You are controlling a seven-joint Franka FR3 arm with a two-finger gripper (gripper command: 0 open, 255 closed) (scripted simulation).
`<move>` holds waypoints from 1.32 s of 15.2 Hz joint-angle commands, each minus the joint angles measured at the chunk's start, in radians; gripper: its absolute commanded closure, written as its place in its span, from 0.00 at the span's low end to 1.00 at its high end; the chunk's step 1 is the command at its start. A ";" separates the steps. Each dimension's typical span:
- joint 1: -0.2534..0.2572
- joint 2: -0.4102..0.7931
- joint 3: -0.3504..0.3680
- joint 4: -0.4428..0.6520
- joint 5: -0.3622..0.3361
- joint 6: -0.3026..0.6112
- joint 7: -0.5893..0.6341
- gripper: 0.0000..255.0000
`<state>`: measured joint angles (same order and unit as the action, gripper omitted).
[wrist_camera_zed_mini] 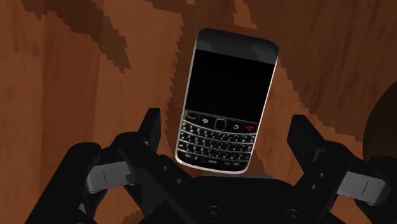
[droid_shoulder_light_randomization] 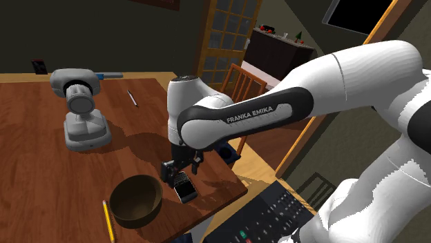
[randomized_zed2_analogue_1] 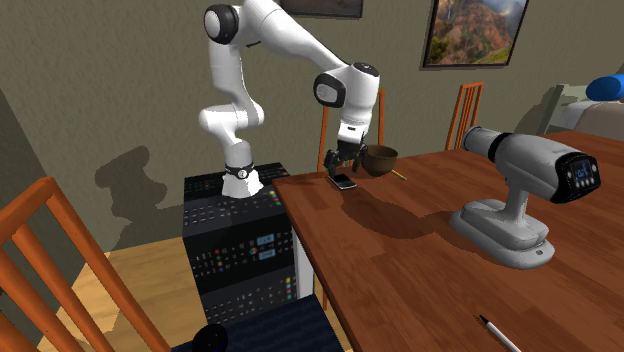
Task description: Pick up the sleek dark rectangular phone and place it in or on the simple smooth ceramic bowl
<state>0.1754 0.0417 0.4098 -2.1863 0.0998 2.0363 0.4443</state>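
Over the brown wooden table point(droid_shoulder_light_randomization: 41, 172), I am pointing my black gripper point(wrist_camera_zed_mini: 226, 127) down, jaws wide apart and empty, astride a black rectangular phone point(wrist_camera_zed_mini: 226, 89) near a dark round bowl point(droid_shoulder_light_randomization: 136, 200).

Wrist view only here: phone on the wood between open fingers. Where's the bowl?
Observer: The brown bowl sits right beside the phone, toward the shoulder view's lower left.
Operator: Anything in it?
Observer: No, it's upright and empty. A yellow pencil lies on the table on its far side from the phone.
Operator: Edge clearance?
Observer: Tight. The phone lies near the table corner by the stand.
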 commanded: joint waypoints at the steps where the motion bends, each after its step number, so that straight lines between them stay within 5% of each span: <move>1: 0.003 0.012 0.002 -0.017 -0.003 0.028 0.003 0.00; 12: 0.006 0.031 0.004 -0.047 -0.008 0.077 0.008 0.00; 13: 0.006 0.031 0.004 -0.047 -0.008 0.077 0.008 1.00; 20: 0.006 0.030 0.004 -0.047 -0.008 0.076 0.008 1.00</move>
<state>0.1812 0.0713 0.4133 -2.2323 0.0917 2.1121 0.4530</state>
